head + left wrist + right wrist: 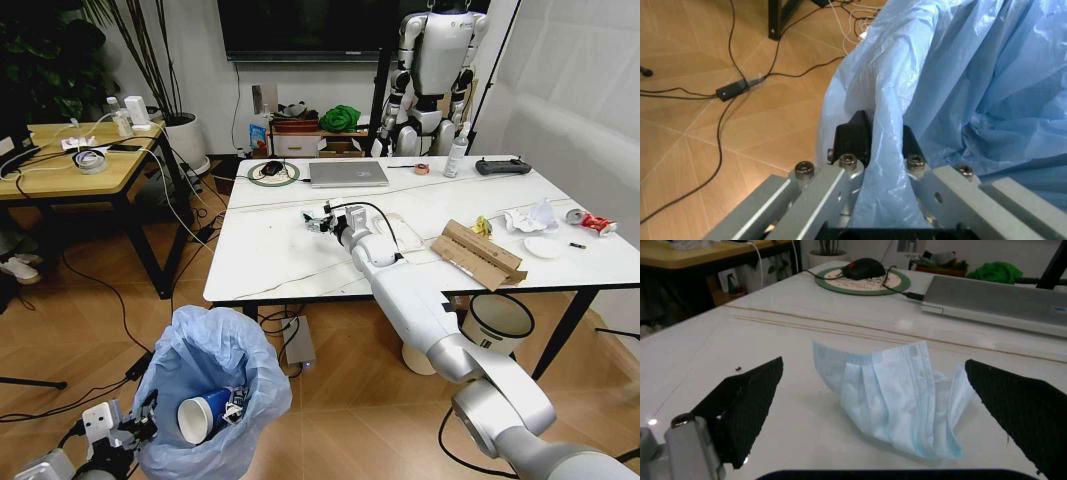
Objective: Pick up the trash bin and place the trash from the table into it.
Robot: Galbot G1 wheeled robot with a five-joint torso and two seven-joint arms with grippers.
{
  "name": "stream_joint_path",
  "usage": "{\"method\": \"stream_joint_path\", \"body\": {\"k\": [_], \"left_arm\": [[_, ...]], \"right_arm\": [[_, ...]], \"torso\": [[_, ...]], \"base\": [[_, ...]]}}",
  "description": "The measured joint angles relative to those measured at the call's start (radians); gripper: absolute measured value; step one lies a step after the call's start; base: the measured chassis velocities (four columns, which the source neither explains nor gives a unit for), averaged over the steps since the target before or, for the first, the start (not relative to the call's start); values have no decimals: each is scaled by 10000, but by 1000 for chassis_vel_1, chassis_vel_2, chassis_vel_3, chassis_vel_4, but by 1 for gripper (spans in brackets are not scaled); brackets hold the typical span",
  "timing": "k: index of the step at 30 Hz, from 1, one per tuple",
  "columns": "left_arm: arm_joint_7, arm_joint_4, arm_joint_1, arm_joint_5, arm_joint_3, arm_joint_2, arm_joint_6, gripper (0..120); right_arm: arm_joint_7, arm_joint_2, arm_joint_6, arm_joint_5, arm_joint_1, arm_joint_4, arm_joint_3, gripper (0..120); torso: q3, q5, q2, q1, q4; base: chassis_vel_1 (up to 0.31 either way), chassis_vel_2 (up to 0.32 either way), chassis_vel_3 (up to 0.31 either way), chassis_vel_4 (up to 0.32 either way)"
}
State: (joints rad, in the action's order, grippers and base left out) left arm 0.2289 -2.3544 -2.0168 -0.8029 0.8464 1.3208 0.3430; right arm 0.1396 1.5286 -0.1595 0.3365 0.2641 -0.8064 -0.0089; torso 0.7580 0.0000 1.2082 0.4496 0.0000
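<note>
Reaching out over the worktop (300, 255), the right hand (318, 222) sits at the end of a long white-and-silver arm, its fingers spread. Well beyond that hand, toward the far right end of the top, lie torn brown cardboard (478, 253), a crumpled white tissue (530, 217), a white paper plate (543, 247) and a crushed red can (593, 222). Down on the floor side, the left hand (140, 420) clamps the near rim of the trash bin (215, 385), whose light-blue bag bulges over the edge; a blue-white paper cup (203, 415) lies inside, just beside that hand.

From the left wrist, the left hand (873, 145) has its black fingers (852, 137) closed on a fold of the blue bag (960, 85), which is pinched between them and rises away past the fingertips. Wooden floor (700, 130) with black cables (730, 90) lies to one side.

From the right wrist, the right hand (890, 415) stands wide open, one black finger (747, 405) on each side of a pleated light-blue face mask (897, 395) that lies crumpled on the worktop (773, 340) between them, touching neither. Farther off beyond the fingertips are a black mouse (865, 268) on a round pad (863, 281) and a closed silver laptop (997, 297).
</note>
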Motion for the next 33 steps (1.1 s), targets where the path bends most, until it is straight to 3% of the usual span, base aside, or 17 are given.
{"method": "stream_joint_path", "body": {"k": [33], "left_arm": [[23,147,78,45,3,71,-58,1]], "right_arm": [[-318,606,-911,-288,-574,1398,234,100]], "torso": [[-1,0,0,0,0]], "base": [[0,0,0,0]]}}
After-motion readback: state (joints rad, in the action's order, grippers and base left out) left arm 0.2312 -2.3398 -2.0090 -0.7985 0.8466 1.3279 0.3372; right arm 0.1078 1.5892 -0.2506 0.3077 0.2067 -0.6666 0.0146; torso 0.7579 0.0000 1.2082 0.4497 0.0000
